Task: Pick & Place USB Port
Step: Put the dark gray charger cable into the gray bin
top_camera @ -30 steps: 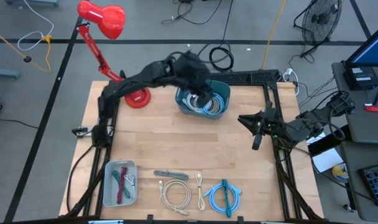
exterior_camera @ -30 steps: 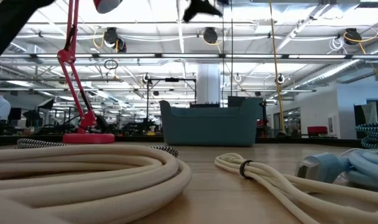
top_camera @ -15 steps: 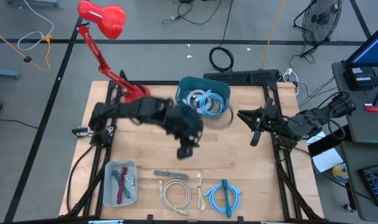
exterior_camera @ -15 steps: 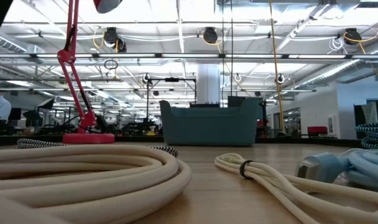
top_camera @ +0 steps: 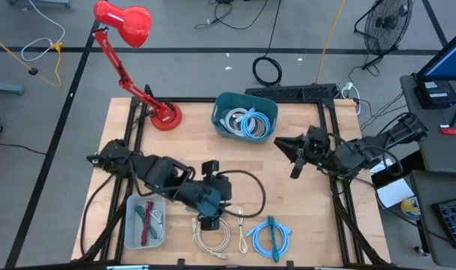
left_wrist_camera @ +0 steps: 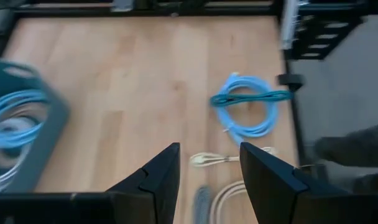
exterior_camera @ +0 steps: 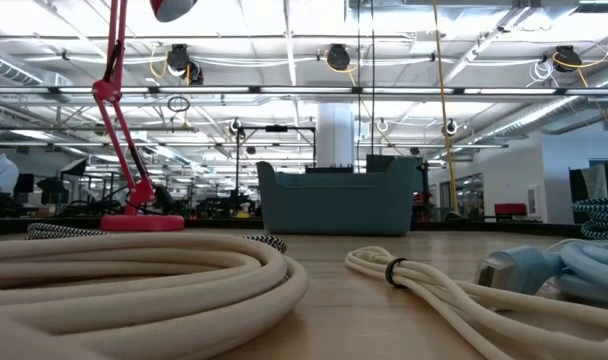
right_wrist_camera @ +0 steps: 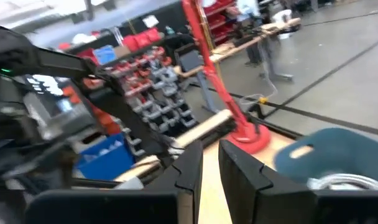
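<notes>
Left claw, fingers spread and empty, hangs over the near edge of the bench, above the cream cable coil and beside the blue cable coil. Right claw, fingers pressed together, moves near the teal bin holding more cables.

Bare wood table open between teal bin and front cable row; left arm blocks bin's front-left approach, red lamp base crowds its left side.
</notes>
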Controlling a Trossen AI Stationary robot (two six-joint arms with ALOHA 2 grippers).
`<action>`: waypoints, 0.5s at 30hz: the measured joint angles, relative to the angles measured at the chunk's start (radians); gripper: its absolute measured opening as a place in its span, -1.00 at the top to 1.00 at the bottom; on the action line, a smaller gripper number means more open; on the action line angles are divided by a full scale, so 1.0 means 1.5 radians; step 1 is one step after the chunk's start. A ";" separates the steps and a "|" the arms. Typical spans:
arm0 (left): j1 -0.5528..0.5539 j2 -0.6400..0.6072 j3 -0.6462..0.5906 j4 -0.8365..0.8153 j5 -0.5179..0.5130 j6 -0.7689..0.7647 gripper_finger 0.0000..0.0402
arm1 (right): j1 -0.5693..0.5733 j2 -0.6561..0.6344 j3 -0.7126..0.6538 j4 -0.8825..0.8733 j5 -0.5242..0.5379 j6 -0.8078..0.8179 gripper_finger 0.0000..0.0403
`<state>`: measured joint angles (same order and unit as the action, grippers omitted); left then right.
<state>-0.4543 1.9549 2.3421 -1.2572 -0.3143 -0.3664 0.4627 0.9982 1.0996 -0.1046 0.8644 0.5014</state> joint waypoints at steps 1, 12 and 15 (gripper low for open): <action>-0.005 0.000 0.000 -0.012 -0.020 -0.010 0.17 | -0.002 0.008 0.000 0.022 -0.007 -0.013 0.79; -0.058 -0.006 0.000 -0.107 -0.160 -0.136 0.17 | -0.037 0.088 0.000 0.211 -0.173 -0.143 0.66; -0.071 -0.006 0.000 -0.144 -0.205 -0.190 0.17 | -0.048 0.105 0.000 0.212 -0.209 -0.139 0.48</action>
<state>-0.5606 1.9465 2.3425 -1.4730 -0.6223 -0.6512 0.3910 1.1562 1.0996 0.2134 0.5514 0.2933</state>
